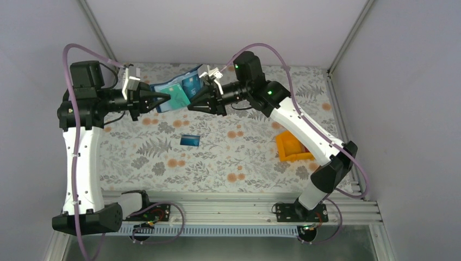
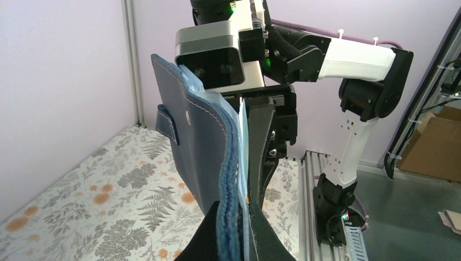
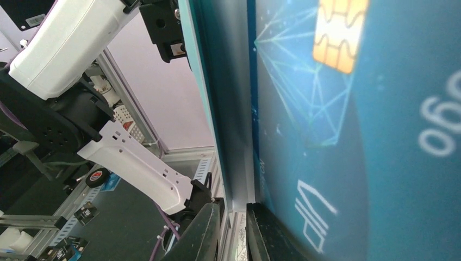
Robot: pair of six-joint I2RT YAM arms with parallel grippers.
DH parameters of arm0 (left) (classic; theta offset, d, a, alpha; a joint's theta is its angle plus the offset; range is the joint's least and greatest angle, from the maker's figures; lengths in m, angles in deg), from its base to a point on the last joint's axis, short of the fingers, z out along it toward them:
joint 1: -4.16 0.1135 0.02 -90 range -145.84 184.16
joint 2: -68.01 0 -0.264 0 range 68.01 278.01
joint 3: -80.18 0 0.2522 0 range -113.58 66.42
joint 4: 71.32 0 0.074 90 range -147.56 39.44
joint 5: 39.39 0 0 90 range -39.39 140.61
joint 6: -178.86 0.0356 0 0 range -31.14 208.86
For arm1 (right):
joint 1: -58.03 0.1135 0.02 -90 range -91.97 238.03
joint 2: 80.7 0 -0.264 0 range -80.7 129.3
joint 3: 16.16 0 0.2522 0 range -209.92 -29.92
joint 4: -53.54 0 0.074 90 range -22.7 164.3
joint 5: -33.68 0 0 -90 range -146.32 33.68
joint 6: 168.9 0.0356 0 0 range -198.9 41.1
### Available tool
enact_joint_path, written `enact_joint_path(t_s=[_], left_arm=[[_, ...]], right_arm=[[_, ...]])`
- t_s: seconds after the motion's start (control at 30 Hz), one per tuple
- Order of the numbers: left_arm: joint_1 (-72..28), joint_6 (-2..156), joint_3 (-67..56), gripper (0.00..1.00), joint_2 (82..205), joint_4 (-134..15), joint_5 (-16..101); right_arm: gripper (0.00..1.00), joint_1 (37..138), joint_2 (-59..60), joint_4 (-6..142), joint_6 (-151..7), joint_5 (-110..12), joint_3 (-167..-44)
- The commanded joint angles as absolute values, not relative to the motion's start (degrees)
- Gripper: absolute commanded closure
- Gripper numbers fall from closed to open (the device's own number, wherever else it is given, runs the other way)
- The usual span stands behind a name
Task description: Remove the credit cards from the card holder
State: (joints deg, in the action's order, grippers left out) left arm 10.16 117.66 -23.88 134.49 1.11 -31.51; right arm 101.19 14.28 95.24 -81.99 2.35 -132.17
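Loads of room above floral-print tablecloth (image 1: 239,157); left gripper (image 1: 166,98) clamped on flat navy card holder (image 2: 190,141) edge, right gripper (image 3: 234,207) pinching teal-green plastic card (image 1: 178,99), contact mostly hidden.

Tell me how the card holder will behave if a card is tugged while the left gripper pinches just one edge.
The card holder looks soft: it bows along its stitched edge beyond the left gripper, so it will probably flex rather than resist a tug. Pinched at one edge only, it may twist or slip.
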Motion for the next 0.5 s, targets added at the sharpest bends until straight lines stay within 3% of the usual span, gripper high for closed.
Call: enact_joint_path(t_s=[0.0,0.13,0.33,0.47], left_arm=[[10.31,119.43,-25.29,0.97,134.46,1.24,-34.46],[10.31,119.38,-25.04,0.98,134.52,1.33,-34.52],[10.31,119.35,-25.2,0.98,134.72,1.41,-34.66],[10.31,119.36,-25.04,0.97,134.62,1.41,-34.64]], right_arm=[[0.82,100.26,12.34,93.79,-82.55,2.43,-132.15],[0.78,99.67,11.94,92.04,-80.74,2.67,-132.37],[0.94,99.65,12.23,92.41,-80.35,2.86,-133.62],[0.96,99.69,11.85,93.63,-81.35,2.75,-134.36]])
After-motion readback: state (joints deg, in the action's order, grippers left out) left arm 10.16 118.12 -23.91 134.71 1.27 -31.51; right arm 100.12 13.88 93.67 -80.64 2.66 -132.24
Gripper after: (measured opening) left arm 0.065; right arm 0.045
